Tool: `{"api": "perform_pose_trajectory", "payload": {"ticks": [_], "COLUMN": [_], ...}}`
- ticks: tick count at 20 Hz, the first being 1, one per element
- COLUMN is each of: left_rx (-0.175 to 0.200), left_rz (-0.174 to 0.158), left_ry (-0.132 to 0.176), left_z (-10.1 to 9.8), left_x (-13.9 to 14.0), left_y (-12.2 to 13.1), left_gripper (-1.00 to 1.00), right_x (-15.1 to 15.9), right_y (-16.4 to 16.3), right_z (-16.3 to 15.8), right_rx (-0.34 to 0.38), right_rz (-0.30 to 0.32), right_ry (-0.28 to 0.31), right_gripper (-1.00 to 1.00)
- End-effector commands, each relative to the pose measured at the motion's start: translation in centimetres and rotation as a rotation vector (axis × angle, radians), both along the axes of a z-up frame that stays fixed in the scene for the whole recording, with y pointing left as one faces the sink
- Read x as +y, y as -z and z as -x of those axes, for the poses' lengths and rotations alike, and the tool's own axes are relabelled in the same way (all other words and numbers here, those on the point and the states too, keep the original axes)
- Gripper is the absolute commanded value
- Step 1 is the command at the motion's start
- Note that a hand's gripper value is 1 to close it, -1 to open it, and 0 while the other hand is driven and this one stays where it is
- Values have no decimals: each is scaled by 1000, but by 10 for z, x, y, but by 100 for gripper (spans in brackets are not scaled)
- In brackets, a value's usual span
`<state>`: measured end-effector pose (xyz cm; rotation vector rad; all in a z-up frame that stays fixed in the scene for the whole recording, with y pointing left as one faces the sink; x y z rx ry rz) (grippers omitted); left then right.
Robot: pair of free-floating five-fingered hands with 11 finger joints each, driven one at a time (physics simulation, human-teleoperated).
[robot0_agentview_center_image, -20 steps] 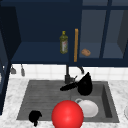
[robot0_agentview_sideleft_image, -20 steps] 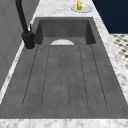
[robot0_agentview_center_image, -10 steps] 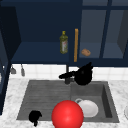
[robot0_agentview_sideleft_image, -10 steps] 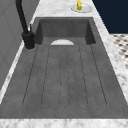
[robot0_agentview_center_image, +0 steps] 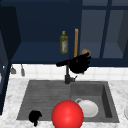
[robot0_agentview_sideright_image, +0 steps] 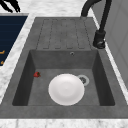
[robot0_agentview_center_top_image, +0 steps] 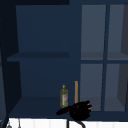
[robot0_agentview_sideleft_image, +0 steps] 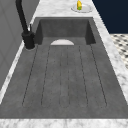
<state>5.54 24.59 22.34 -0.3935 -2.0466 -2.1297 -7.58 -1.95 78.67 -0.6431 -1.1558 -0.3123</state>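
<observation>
Hovering at the front edge of the cabinet shelf (robot0_agentview_center_image: 37,56), above the faucet (robot0_agentview_center_image: 67,75), the right hand (robot0_agentview_center_image: 78,64) has its fingers curled near a small brown thing (robot0_agentview_center_image: 85,52), though whether it grips it cannot be told. An olive-oil bottle (robot0_agentview_center_image: 63,42) and the upright orange handle of the glass cabinet door are just beside it, so a careful approach would likely keep clear of the bottle. The left hand (robot0_agentview_center_image: 35,116) hangs curled, holding nothing, at the sink's (robot0_agentview_center_image: 45,92) front left corner, beside a red ball (robot0_agentview_center_image: 67,114); a white plate (robot0_agentview_sideright_image: 66,89) lies in the basin.
</observation>
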Motion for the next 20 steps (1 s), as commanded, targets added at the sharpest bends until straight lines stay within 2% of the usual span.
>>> {"api": "perform_pose_trajectory", "payload": {"ticks": [1, 11, 14, 20], "left_rx": [0, 0, 0, 0], "left_rz": [0, 0, 0, 0], "left_ry": [0, 0, 0, 0], "left_z": [0, 0, 0, 0], "left_x": [0, 0, 0, 0], "left_y": [0, 0, 0, 0], "left_gripper": [0, 0, 0, 0], "right_x": [10, -7, -19, -36], "right_y": [6, -4, -3, -6], "right_z": [-27, -81, -98, -112], "right_rx": [0, -27, 9, -49], "right_rz": [-33, -224, -227, -259], "right_ry": [41, 30, 9, 57], "right_gripper": [-100, -100, -100, -100]}}
